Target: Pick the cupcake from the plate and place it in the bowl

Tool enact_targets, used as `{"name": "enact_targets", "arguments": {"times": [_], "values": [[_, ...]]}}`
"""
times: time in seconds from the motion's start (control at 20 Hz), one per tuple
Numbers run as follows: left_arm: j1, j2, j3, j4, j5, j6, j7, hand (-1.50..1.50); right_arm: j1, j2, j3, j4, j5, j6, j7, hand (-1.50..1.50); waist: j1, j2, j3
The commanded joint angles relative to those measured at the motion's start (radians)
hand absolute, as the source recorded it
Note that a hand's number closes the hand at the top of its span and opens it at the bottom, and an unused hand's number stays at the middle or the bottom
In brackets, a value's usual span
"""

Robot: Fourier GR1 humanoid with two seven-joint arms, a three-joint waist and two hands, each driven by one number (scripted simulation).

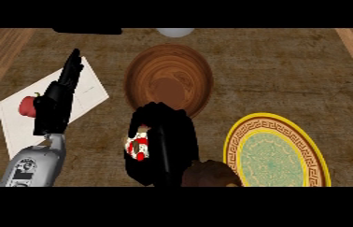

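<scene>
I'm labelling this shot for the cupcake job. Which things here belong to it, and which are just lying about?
Part of the job:
- cupcake, held in the right hand
- wooden bowl, just beyond that hand
- yellow-rimmed plate, now bare

Just lying about:
- white board at the left, with a red apple on it
- left hand, open and resting over the board

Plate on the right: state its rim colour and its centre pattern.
In the head view, the plate has a yellow rim, a key-pattern band and a pale green ornate centre.
</scene>
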Motion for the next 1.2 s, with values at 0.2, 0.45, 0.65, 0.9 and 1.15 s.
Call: {"name": "enact_targets", "arguments": {"times": [0.2, 0.45, 0.65, 0.9, 1.15], "values": [[-0.036, 0.017, 0.039, 0.027, 0.008, -0.012, -0.001, 0.00, -0.289, 0.010, -0.174, 0.375, -0.041, -0.066, 0.006, 1.50, -0.019, 0.004, 0.001], [0.006, 0.034, 0.055, 0.014, 0.023, -0.042, -0.027, 0.00, -0.308, 0.011, -0.194, 0.629, 0.011, -0.103, -0.092, 1.50, -0.020, 0.004, 0.001], [-0.070, 0.020, 0.065, 0.064, 0.013, -0.023, -0.003, 0.00, -0.348, 0.011, -0.285, 0.855, -0.066, -0.211, -0.237, 1.50, -0.014, 0.014, 0.002], [-0.016, 0.001, 0.035, 0.030, -0.002, -0.025, -0.039, 0.00, -0.358, 0.011, -0.377, 0.946, -0.275, -0.268, -0.365, 1.50, 0.009, 0.019, 0.002], [-0.068, -0.015, 0.017, 0.013, 0.003, -0.034, 0.018, 0.00, -0.335, 0.011, -0.432, 0.989, -0.485, -0.250, -0.628, -1.50, 0.030, 0.028, 0.004]]}}
